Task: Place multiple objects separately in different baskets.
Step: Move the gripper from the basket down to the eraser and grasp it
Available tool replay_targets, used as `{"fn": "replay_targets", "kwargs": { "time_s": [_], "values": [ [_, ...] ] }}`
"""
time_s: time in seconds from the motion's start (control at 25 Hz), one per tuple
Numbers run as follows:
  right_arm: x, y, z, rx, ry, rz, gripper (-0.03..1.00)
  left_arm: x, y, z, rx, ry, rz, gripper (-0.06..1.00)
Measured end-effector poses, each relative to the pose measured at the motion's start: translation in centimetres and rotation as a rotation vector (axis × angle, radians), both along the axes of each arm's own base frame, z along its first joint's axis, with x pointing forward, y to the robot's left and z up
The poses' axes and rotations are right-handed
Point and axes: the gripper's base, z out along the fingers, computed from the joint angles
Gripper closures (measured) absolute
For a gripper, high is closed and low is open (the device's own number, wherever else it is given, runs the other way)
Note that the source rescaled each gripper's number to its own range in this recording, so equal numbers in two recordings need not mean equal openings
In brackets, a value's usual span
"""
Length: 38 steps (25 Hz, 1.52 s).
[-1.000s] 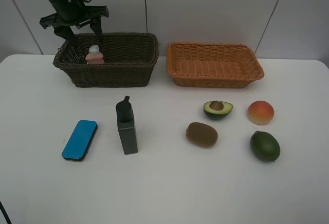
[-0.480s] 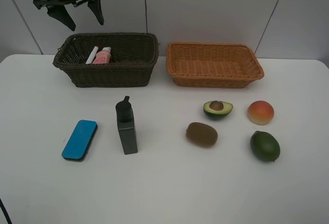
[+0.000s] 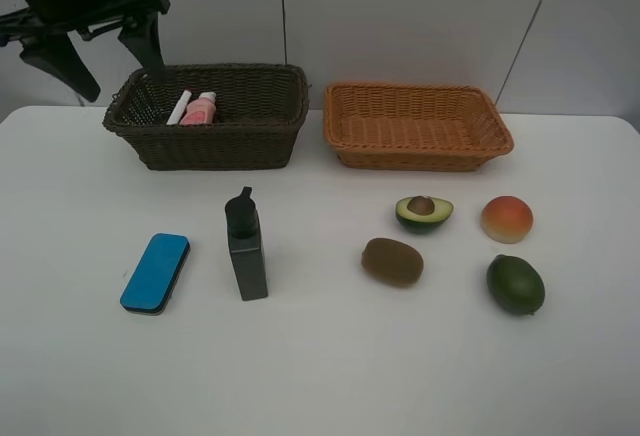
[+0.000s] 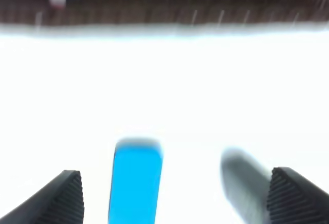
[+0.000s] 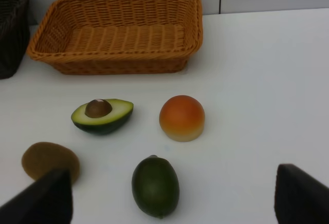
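Note:
The white marker and the pink bottle lie in the dark brown basket. The light orange basket is empty. On the table lie the blue eraser, dark green bottle, halved avocado, kiwi, peach and green fruit. My left gripper is open and empty, high to the left of the dark basket. Its blurred wrist view shows the eraser and the bottle. My right gripper is open, high and back from the fruit.
The white table meets a pale panelled wall at the back. The dark basket's edge shows in the right wrist view beside the orange basket.
My left gripper has let go of the pink bottle, which now lies in the dark basket beside the marker. The gripper has risen and moved left. Nothing else moved.

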Motion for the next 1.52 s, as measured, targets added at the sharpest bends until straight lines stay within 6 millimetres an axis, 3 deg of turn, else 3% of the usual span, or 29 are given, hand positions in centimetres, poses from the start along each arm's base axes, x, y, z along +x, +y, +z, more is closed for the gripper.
{"fn": "replay_targets", "kwargs": {
  "time_s": [0.24, 0.44, 0.72, 1.0, 1.32, 1.52],
  "values": [
    [0.0, 0.0, 0.0, 0.0, 0.0, 0.0, -0.03, -7.3, -0.4, -3.4, 0.053, 0.151, -0.046, 0.08],
    [0.0, 0.0, 0.0, 0.0, 0.0, 0.0, -0.03, -9.7, -1.3, -7.9, 0.077, 0.173, -0.059, 0.08],
    [0.0, 0.0, 0.0, 0.0, 0.0, 0.0, -0.03, -9.8, -1.1, -11.6, 0.058, 0.051, -0.013, 0.07],
    [0.0, 0.0, 0.0, 0.0, 0.0, 0.0, -0.03, -8.4, -1.4, -14.5, 0.056, 0.001, 0.003, 0.07],
    [0.0, 0.0, 0.0, 0.0, 0.0, 0.0, -0.03, -7.5, -1.6, -18.8, 0.084, 0.057, 0.006, 0.07],
    [0.0, 0.0, 0.0, 0.0, 0.0, 0.0, -0.03, -7.3, -1.6, -20.3, 0.095, 0.071, 0.005, 0.07]
  ]
}}
